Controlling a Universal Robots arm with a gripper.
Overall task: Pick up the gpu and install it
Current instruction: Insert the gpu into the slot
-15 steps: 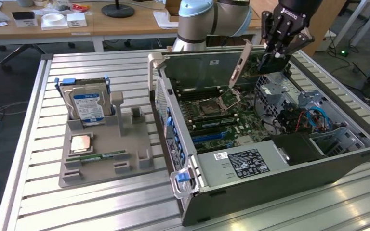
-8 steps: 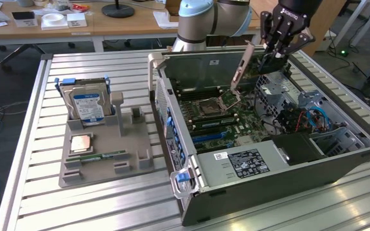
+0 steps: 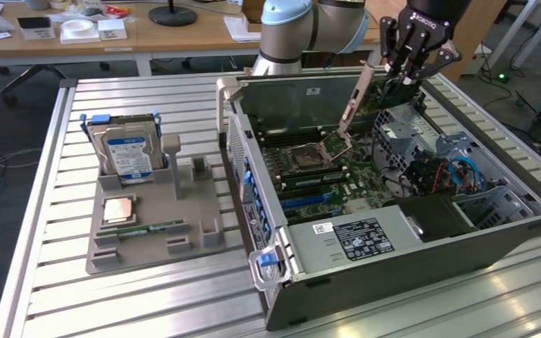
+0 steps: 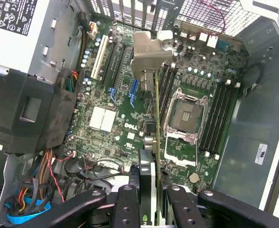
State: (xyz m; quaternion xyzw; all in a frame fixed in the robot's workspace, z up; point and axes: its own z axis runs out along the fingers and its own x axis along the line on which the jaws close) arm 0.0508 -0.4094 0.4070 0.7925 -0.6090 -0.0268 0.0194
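The gripper [image 3: 404,76] [image 4: 151,202] was partway closed, clamping the top edge of the one gpu [image 3: 369,95] [image 4: 148,166]. The card hung beneath the hand, its single silver bracket [image 4: 150,54] farthest from the fingers. Below the hand lay one open computer case [image 3: 393,246] with one motherboard [image 4: 106,118] and one empty CPU socket [image 4: 184,116]. Well off to one side of the hand, one tray [image 3: 148,253] held one hard drive [image 3: 129,156] and one RAM stick [image 3: 144,229].
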